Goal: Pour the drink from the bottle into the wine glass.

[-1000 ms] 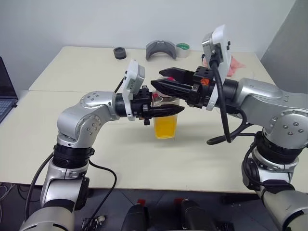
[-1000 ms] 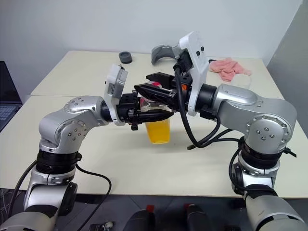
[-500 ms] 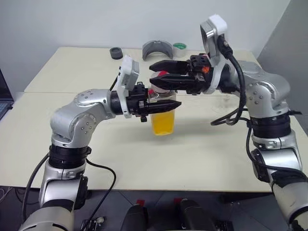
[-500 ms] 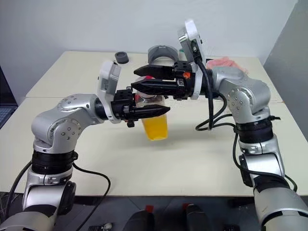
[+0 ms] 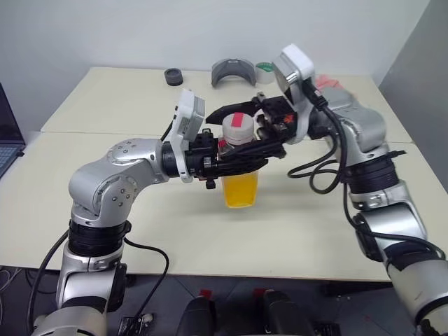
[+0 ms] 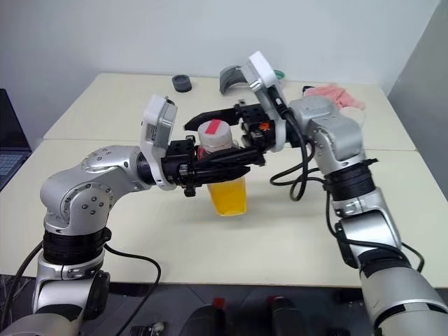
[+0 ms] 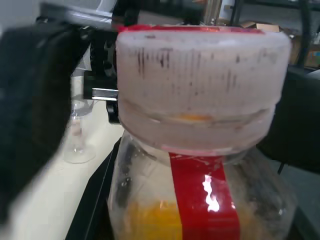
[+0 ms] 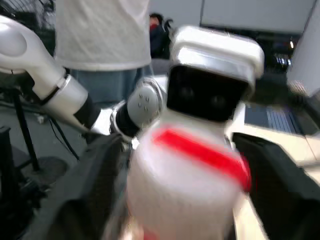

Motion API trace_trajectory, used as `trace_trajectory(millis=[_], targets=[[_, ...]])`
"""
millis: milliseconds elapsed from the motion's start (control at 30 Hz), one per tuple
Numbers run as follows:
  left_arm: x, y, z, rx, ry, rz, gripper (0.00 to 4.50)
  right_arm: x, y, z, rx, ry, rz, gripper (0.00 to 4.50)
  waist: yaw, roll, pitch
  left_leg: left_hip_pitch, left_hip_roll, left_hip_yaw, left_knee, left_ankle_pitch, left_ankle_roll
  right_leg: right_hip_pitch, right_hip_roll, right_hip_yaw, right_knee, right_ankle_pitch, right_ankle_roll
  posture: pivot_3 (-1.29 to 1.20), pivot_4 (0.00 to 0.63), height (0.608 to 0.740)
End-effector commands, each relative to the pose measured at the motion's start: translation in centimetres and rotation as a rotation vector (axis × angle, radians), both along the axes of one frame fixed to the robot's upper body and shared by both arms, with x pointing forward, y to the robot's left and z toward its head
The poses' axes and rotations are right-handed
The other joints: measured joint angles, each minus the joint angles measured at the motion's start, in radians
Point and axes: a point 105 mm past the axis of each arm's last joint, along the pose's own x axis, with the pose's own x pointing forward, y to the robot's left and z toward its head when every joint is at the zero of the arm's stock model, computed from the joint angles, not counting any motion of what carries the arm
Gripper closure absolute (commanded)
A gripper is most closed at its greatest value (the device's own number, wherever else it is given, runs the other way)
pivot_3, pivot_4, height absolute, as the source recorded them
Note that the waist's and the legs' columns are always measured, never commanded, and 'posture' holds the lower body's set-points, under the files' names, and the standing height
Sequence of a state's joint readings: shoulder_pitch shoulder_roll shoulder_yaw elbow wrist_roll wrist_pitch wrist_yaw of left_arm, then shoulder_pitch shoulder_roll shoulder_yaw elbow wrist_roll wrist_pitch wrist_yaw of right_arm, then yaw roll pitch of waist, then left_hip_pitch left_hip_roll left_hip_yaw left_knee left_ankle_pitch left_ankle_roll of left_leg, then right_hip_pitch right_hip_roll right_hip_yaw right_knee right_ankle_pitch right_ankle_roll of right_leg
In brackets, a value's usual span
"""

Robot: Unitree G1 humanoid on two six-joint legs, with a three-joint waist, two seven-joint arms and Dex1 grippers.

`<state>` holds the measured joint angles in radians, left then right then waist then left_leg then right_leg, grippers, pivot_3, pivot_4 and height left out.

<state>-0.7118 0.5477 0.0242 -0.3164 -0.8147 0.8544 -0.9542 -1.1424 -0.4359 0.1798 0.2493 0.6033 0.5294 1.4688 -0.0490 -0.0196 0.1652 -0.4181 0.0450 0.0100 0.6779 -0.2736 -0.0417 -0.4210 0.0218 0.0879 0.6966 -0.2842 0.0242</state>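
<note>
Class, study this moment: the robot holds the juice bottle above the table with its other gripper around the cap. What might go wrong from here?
1. The bottle hangs in the left gripper alone; twisting the cap might turn or loosen it.
2. The right gripper stands open around the cap; closing off-centre might tip the drink out.

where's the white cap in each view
Left eye: cap just above centre, on the bottle.
Right eye: cap left of centre.
Left wrist: cap across the upper half.
Right wrist: cap low centre.
Shared landmark: its red stripe.
</note>
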Motion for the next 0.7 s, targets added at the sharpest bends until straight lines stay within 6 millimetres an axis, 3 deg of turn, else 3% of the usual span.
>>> trace_trajectory(millis=[33, 167, 367, 700], targets=[[-0.5, 0.2, 1.2, -0.024, -0.064, -0.016, 2.53, -0.5, -2.2, 1.8, 0.024, -0.011, -0.099, 0.04, 0.003, 0.0, 0.0, 0.0, 0.0, 0.0, 0.0, 0.0, 0.0, 0.0, 0.0, 0.0, 0.0, 0.0, 0.0, 0.0, 0.15, 0.74], [0.1, 0.0, 1.3, -0.03, -0.068, -0.015, 2.53, -0.8, -3.1, 2.8, 0.079, -0.003, -0.324, 0.04, 0.007, 0.0, 0.0, 0.0, 0.0, 0.0, 0.0, 0.0, 0.0, 0.0, 0.0, 0.0, 0.0, 0.0, 0.0, 0.0, 0.15, 0.74], [0.8, -0.2, 1.3, -0.032, -0.08, -0.024, 2.53, -2.1, -2.6, 3.4, 0.214, 0.022, -0.603, 0.04, -0.001, 0.0, 0.0, 0.0, 0.001, 0.0, 0.0, 0.0, 0.0, 0.0, 0.001, 0.001, 0.001, -0.001, -0.001, 0.0, 0.15, 0.74], [1.5, -0.5, 1.4, -0.021, -0.094, -0.048, 2.53, -3.2, -1.5, 2.9, 0.267, 0.024, -0.683, 0.04, -0.001, 0.0, 0.0, 0.0, 0.0, 0.001, 0.0, 0.0, 0.0, 0.0, 0.002, 0.002, 0.0, -0.001, 0.0, 0.0, 0.15, 0.74]])
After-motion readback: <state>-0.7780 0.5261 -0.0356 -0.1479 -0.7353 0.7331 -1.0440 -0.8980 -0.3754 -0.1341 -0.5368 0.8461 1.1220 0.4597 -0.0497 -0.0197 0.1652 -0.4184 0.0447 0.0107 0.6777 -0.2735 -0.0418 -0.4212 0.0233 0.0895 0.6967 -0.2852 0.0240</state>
